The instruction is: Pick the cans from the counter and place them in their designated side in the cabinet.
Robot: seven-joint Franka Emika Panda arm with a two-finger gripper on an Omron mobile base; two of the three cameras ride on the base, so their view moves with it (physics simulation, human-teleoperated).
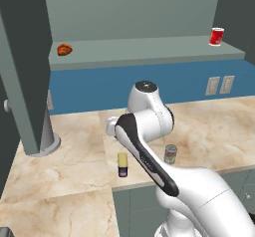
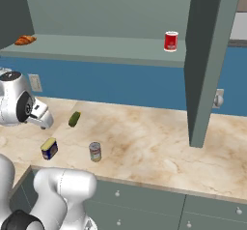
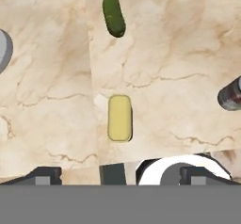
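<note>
Marble-veined counter [image 3: 179, 53] bears oblong yellow-topped can [image 3: 119, 117] and cylindrical silver can [image 3: 230, 95].

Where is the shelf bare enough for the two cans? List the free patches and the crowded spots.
The cabinet shelf is bare along its long middle stretch, between the croissant at one end and the red can at the other. On the counter, the yellow-topped can, silver can and pickle cluster together.

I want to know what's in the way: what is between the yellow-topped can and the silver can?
Nothing: just bare counter lies between the yellow-topped can and the silver can, as the right base view shows.
</note>
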